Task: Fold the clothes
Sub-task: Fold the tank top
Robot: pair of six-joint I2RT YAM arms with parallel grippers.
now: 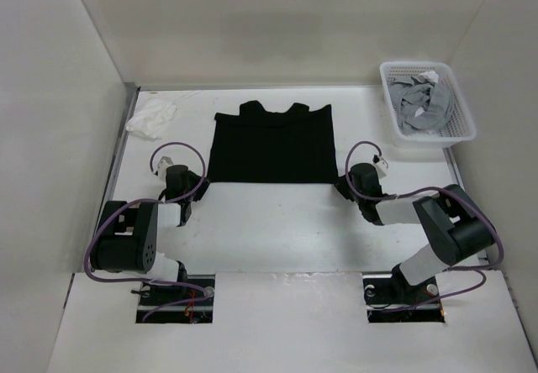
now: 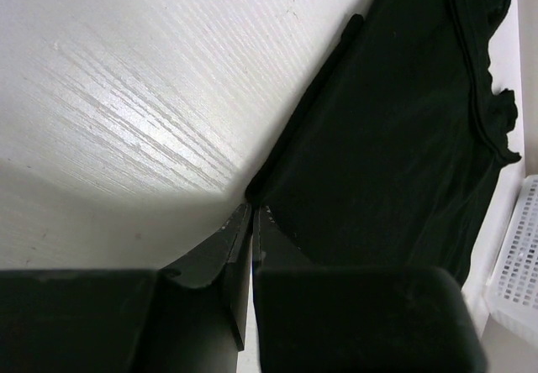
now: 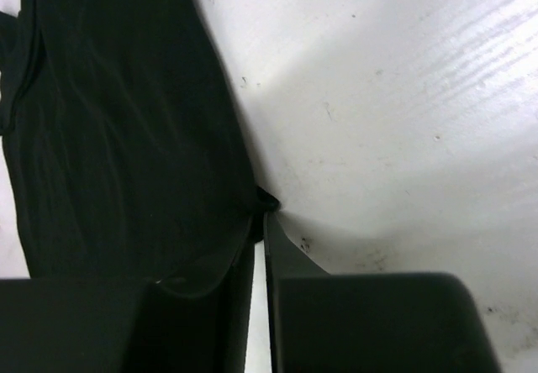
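Note:
The clothes [image 1: 271, 144] are one black short-sleeved shirt lying flat on the white table, collar toward the far wall. My left gripper [image 1: 200, 184] sits low at the shirt's near-left corner. In the left wrist view the left gripper [image 2: 252, 211] has its jaws pressed together on that corner of the clothes [image 2: 395, 121]. My right gripper [image 1: 343, 185] is at the near-right corner. In the right wrist view the right gripper [image 3: 266, 215] has its jaws nearly together, with the corner of the clothes [image 3: 126, 138] bunched at the tips.
A white basket [image 1: 461, 104] holding grey garments [image 1: 419, 106] stands at the far right; its edge also shows as a basket [image 2: 521, 264] in the left wrist view. A small rumpled white cloth [image 1: 151, 119] lies at the far left. Walls close in the table on three sides.

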